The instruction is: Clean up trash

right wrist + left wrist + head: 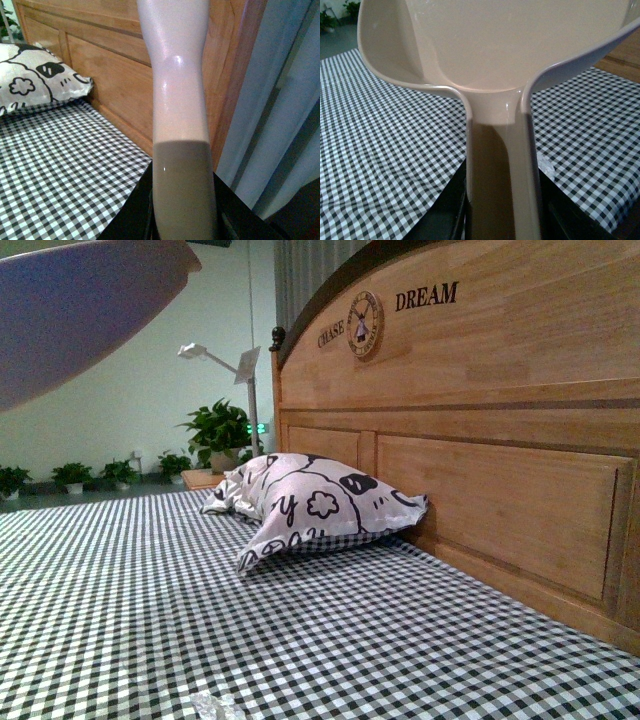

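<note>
The left end effector (502, 222) is clenched on the handle of the pale dustpan (520, 45). Dark finger bodies sit tight against both sides of the handle where it runs out of the wrist view. The arm holds the pan in the air above the bed (150, 610), clear of the black-and-white checked sheet. The scoop reaches out ahead of the wrist with its hollow side turned to the wrist camera. In the front view the pan's underside fills the upper left corner.

The right end effector (185, 222) is clenched on a pale handle (175, 75), which extends straight out from the wrist and leaves the picture. What tool it belongs to cannot be told. This arm is near the bed's edge, close to the wooden headboard (500, 390) and a grey curtain (285, 100).

The trash (215, 706), a small crumpled whitish wad, lies on the sheet at the near edge of the front view. It is well apart from the patterned pillow (310, 505) propped against the headboard. In the left wrist view it shows just beside the dustpan's handle, below the raised scoop and not touching it.
</note>
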### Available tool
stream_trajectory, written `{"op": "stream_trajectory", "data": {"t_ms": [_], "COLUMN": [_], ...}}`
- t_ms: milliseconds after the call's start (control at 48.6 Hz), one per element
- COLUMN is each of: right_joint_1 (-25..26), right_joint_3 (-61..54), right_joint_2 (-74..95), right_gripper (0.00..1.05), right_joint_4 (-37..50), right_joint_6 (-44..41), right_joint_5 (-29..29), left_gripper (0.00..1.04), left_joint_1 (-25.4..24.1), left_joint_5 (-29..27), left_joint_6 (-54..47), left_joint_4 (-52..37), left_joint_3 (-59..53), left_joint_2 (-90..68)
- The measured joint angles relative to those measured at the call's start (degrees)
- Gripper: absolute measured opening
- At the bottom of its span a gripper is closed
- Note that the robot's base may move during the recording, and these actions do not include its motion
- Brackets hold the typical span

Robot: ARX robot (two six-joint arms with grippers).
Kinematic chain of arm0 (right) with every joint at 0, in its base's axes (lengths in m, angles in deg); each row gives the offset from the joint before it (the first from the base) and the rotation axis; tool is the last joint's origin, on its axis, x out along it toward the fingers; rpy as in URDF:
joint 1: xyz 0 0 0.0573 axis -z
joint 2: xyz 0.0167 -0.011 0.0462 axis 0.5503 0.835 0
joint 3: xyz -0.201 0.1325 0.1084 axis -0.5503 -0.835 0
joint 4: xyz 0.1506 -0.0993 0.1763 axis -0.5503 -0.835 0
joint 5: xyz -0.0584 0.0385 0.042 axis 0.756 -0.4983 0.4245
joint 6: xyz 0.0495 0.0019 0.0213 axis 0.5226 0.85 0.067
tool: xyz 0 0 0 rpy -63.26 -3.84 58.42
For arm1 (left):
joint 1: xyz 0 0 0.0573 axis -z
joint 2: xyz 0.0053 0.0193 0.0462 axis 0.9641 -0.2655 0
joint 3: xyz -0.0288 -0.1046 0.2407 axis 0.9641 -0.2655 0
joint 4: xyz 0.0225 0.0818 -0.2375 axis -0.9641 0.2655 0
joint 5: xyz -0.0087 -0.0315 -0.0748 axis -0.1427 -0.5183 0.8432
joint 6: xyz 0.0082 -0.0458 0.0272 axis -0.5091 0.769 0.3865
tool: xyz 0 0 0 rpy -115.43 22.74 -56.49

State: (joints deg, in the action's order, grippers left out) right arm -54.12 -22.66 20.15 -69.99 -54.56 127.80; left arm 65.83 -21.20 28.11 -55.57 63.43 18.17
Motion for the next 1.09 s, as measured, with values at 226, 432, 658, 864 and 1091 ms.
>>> {"op": "stream_trajectory", "data": {"t_ms": [226,432,658,864,1091], "right_joint_1": [0.00,0.00,0.00,0.00,0.00], "right_joint_3": [0.00,0.00,0.00,0.00,0.00], "right_joint_2": [0.00,0.00,0.00,0.00,0.00], "right_gripper": [0.20,0.20,0.20,0.20,0.20], "right_joint_4": [0.00,0.00,0.00,0.00,0.00], "right_joint_6": [0.00,0.00,0.00,0.00,0.00], "right_joint_5": [0.02,0.02,0.07,0.02,0.04], "left_gripper": [0.28,0.28,0.28,0.28,0.28], "left_joint_1": [-2.69,-7.69,-5.88,-5.16,-6.29], "left_joint_5": [3.91,5.35,5.51,5.31,4.46], "left_joint_6": [-9.92,-15.78,-13.35,-15.28,-27.04], "left_joint_4": [-1.42,-2.01,-2.43,1.38,4.28], "left_joint_3": [-0.81,-0.96,-0.87,-0.87,-1.44], "left_joint_2": [-2.34,-6.88,-5.99,-5.77,-15.63]}}
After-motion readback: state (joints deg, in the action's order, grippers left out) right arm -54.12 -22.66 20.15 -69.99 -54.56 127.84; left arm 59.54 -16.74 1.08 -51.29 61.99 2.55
